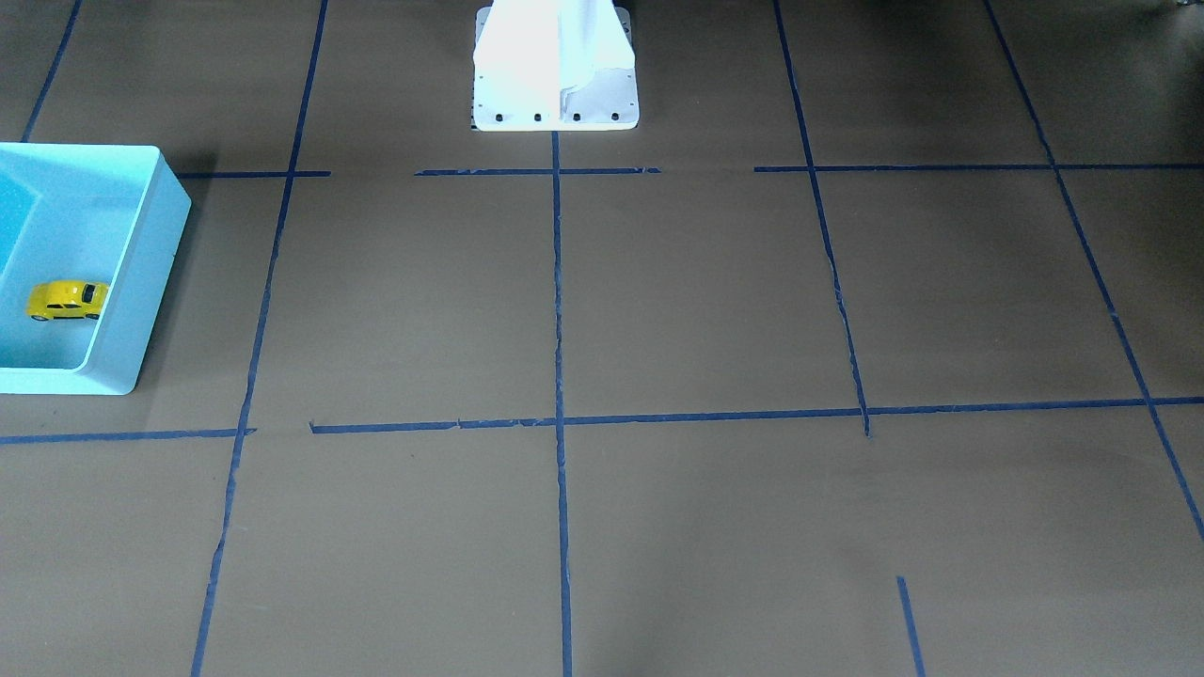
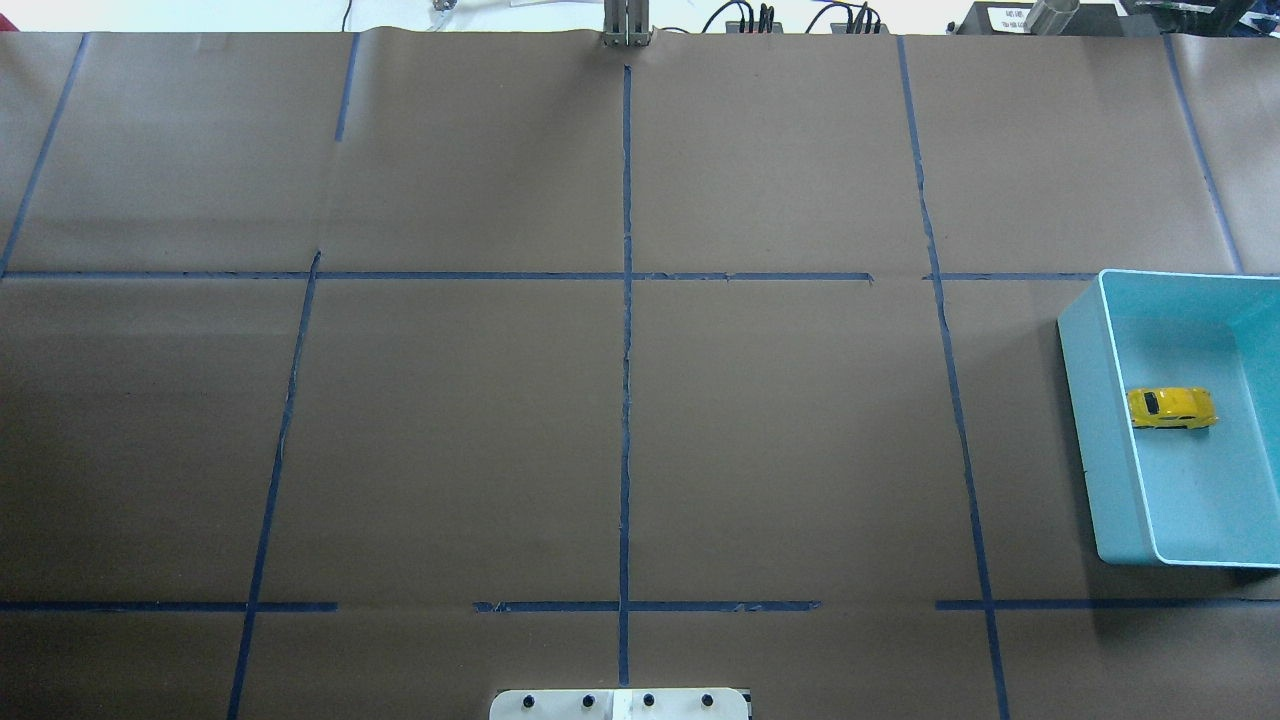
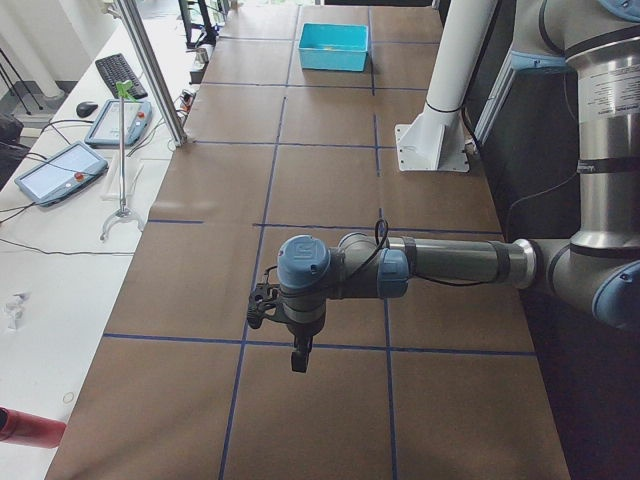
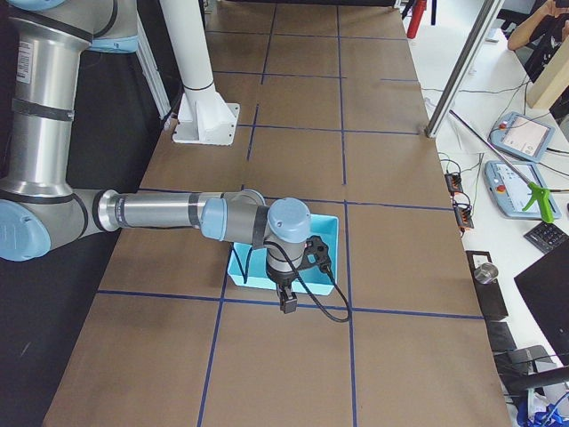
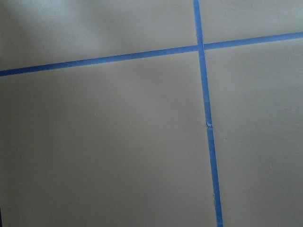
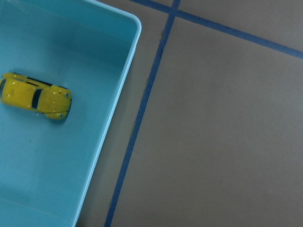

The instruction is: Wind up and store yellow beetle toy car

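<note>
The yellow beetle toy car (image 1: pixel 66 301) lies inside the turquoise bin (image 1: pixel 143 273), on its floor near one wall. It also shows in the overhead view (image 2: pixel 1172 408) and in the right wrist view (image 6: pixel 35 96). The bin (image 2: pixel 1090 430) stands at the table's right edge. The near arm in the right side view holds my right gripper (image 4: pixel 288 305) pointing down, above the bin's (image 4: pixel 331 233) near side. The left gripper (image 3: pixel 298 362) hangs over bare table at the far left end. Neither gripper shows in any other view, so I cannot tell whether they are open or shut.
Blue tape lines (image 2: pixel 626 400) divide the brown table into squares. The white robot base (image 1: pixel 555 85) stands at the middle of the robot's edge. A metal post (image 3: pixel 150 70), tablets and a keyboard are on the operators' side beyond the table.
</note>
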`<action>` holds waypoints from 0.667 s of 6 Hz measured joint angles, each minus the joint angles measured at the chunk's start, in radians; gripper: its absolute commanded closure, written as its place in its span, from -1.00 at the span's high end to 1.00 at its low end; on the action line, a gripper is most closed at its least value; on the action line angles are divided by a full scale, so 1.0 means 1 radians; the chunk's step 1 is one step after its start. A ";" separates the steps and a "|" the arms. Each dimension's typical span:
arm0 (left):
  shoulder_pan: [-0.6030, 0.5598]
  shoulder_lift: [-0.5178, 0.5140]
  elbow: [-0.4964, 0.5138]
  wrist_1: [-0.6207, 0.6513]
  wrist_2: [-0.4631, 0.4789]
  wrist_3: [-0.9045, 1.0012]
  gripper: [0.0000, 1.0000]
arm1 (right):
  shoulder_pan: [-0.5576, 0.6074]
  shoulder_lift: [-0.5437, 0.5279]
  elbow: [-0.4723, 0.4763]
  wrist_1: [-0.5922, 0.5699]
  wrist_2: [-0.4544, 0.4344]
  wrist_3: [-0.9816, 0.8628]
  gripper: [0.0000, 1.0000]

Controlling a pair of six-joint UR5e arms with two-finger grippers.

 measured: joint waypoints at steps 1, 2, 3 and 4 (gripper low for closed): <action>0.000 -0.001 -0.001 -0.003 -0.001 0.000 1.00 | 0.011 -0.002 0.002 0.003 0.012 0.137 1.00; 0.001 -0.001 0.000 -0.003 -0.001 0.000 1.00 | 0.014 -0.005 0.006 0.004 0.019 0.201 1.00; 0.001 -0.002 0.001 -0.004 -0.001 -0.001 1.00 | 0.015 -0.010 0.004 0.005 0.019 0.219 1.00; 0.001 -0.001 0.003 -0.004 -0.001 0.000 1.00 | 0.015 -0.008 -0.003 0.006 0.019 0.224 1.00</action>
